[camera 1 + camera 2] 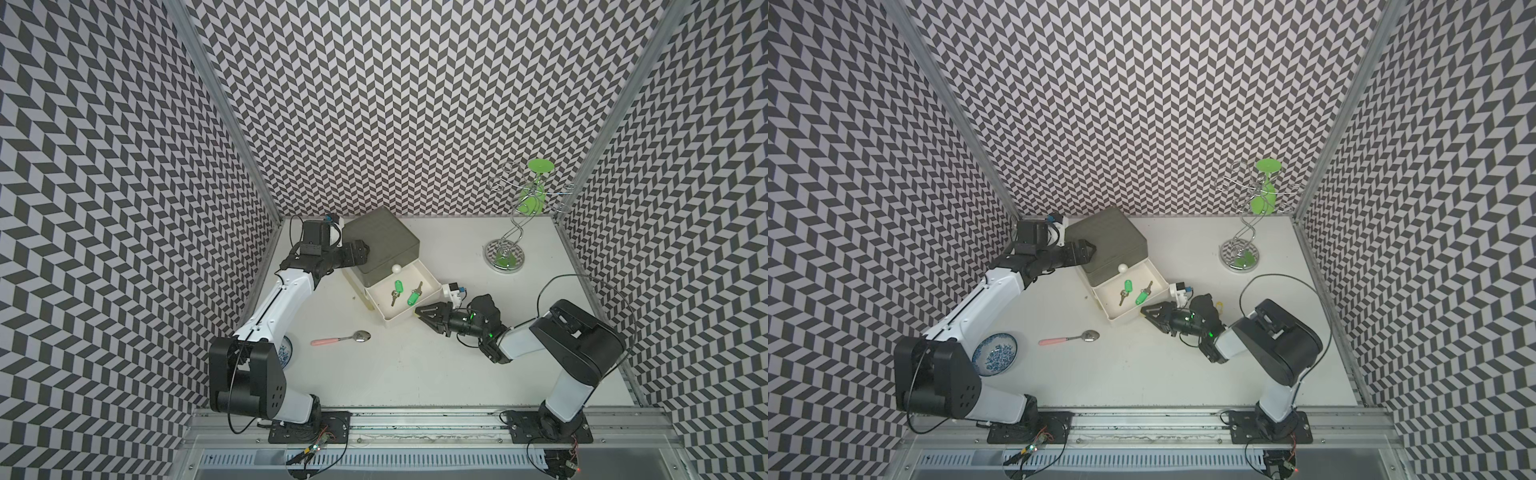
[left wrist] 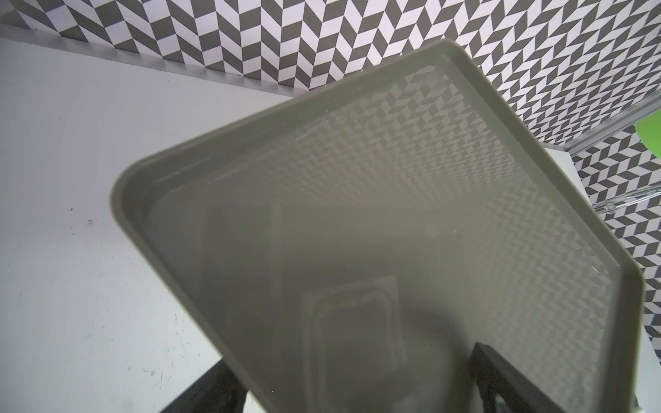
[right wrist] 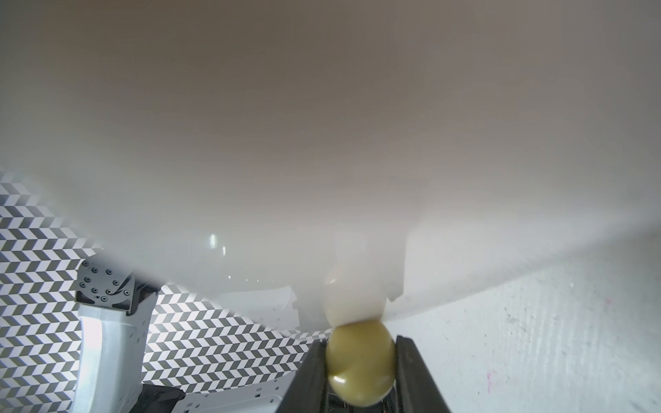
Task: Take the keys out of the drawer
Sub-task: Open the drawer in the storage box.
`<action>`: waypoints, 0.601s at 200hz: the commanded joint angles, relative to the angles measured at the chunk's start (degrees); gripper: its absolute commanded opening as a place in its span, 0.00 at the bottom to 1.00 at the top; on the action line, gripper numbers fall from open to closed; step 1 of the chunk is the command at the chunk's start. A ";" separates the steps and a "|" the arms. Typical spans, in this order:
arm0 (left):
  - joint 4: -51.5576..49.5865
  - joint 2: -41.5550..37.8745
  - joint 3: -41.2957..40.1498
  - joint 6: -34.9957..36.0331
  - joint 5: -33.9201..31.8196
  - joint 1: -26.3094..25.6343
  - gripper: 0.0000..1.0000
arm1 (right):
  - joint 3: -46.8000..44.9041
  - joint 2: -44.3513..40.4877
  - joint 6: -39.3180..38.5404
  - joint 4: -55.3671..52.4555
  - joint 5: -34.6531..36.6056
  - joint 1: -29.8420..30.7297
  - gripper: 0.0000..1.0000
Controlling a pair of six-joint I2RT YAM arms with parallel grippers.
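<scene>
Two keys with green tags are lying inside the open drawer; I am watching my right gripper pinching its olive knob, my left gripper resting, fingers spread, on the grey box

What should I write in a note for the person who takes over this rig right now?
Left gripper: open, set on top of the grey-green plastic drawer box.
Right gripper: shut on the olive round knob of the white pulled-out drawer.
Keys: two small silver keys with green plastic tags, one and the other, both lying inside the drawer.
Done: the drawer is open.
Left: release the knob, lift out both keys, and put them on the white table.
</scene>
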 commanded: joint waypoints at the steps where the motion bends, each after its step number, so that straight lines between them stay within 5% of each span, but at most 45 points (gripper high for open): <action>1: -8.90 6.41 -4.26 5.56 -1.31 -1.61 0.98 | -0.91 -2.52 -2.97 -2.56 -1.47 -0.58 0.18; 120: -8.99 5.96 -4.66 5.76 -1.62 -1.61 0.98 | -1.02 -6.05 -8.62 -10.82 -3.76 -2.88 0.18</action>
